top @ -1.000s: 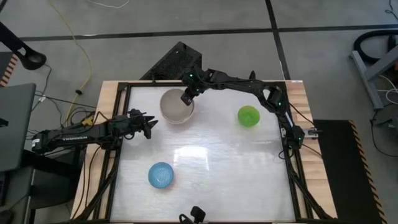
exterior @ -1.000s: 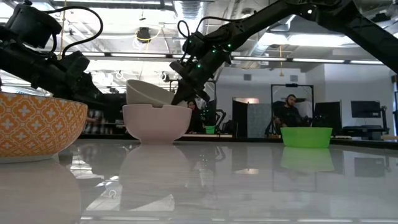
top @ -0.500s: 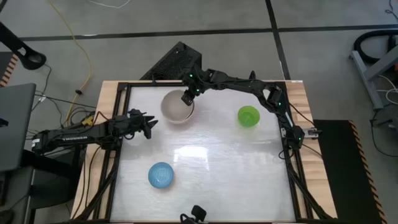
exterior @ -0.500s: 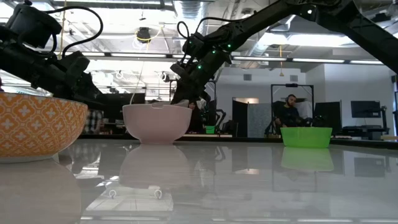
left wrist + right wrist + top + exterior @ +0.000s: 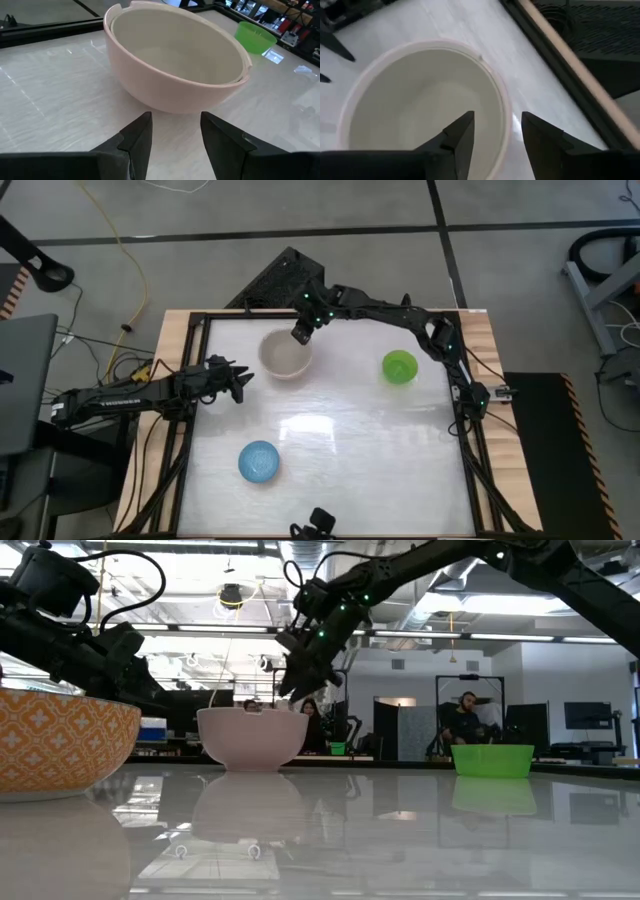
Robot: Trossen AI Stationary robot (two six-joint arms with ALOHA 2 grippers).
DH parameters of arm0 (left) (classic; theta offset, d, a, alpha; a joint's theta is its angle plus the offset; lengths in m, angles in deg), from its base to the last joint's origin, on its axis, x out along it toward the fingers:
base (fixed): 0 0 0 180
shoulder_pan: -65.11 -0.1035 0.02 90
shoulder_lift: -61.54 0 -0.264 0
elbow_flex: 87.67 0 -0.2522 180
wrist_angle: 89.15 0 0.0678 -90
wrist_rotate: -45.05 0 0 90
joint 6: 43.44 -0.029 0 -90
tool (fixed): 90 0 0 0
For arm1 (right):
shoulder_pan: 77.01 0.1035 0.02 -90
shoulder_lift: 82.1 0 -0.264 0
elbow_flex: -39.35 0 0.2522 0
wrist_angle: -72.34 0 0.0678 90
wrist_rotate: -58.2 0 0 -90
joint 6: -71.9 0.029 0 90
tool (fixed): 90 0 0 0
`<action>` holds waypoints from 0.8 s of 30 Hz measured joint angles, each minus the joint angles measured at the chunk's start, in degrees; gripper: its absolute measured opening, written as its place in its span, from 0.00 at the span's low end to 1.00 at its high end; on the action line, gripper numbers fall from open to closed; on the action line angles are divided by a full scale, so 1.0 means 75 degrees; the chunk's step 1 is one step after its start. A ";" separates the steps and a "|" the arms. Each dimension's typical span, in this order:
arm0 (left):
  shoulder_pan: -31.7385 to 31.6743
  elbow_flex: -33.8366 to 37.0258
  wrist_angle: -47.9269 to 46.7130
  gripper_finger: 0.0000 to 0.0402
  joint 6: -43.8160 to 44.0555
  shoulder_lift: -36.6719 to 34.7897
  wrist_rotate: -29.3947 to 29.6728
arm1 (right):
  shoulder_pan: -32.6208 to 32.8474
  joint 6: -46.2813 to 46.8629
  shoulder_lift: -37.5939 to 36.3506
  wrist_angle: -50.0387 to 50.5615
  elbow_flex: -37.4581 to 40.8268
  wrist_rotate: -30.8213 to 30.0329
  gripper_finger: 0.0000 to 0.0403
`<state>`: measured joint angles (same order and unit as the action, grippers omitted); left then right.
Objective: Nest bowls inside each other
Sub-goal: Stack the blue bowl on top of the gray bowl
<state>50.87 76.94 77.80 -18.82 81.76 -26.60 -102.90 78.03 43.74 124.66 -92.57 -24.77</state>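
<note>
A grey-beige bowl (image 5: 175, 55) sits nested in the light pink bowl (image 5: 150, 92), which stands on the table at the far middle (image 5: 285, 355). My right gripper (image 5: 299, 334) hovers open just above the far right rim of this pair, touching nothing (image 5: 497, 120). The small green bowl (image 5: 399, 366) stands alone at the far right. A light blue bowl (image 5: 259, 461) stands near the front left. My left gripper (image 5: 240, 385) waits open at the left, pointing toward the nested pair (image 5: 176, 117).
The table's black frame and wooden edge (image 5: 560, 55) run close behind the nested bowls. In the low view the front-left bowl shows an orange-patterned outside (image 5: 60, 740). People and equipment stand in the room beyond the table (image 5: 465, 720).
My right gripper has opened and let go of the grey-beige bowl, which stood tilted above the light pink bowl's rim and has dropped level inside it. The gripper has then risen a little above the rim.
</note>
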 joint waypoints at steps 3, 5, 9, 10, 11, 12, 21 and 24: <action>0.0000 0.0000 0.0000 0.39 0.0000 -0.0001 0.0002 | 0.0073 -0.0087 0.0000 0.0211 -0.0229 -0.0107 0.43; 0.0000 0.0000 0.0000 0.39 -0.0002 0.0000 0.0000 | 0.0167 -0.0092 -0.0011 0.0275 -0.0249 0.0085 0.41; 0.0000 -0.0002 0.0000 0.39 -0.0002 -0.0001 0.0003 | 0.0572 -0.0312 -0.0006 0.0771 -0.0243 0.1022 0.36; 0.0000 0.0000 0.0000 0.39 -0.0001 -0.0002 0.0000 | 0.0765 -0.0380 -0.0006 0.0859 -0.0243 0.1203 0.35; 0.0000 -0.0001 0.0000 0.39 -0.0002 -0.0001 0.0002 | 0.0989 -0.0437 -0.0006 0.0957 -0.0243 0.1342 0.34; 0.0000 -0.0002 0.0000 0.39 -0.0002 0.0000 0.0003 | 0.1228 -0.0499 -0.0006 0.1080 -0.0243 0.1428 0.33; 0.0000 -0.0001 0.0000 0.39 -0.0001 -0.0001 0.0001 | 0.3581 -0.1506 -0.0073 0.1276 -0.0237 0.1463 0.29; 0.0000 0.0000 0.0000 0.39 -0.0001 -0.0002 0.0003 | 0.4299 -0.2080 -0.0022 0.0793 -0.0235 0.1466 0.30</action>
<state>50.87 76.94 77.80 -18.83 81.75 -26.58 -70.65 62.42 43.58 130.61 -94.33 -13.78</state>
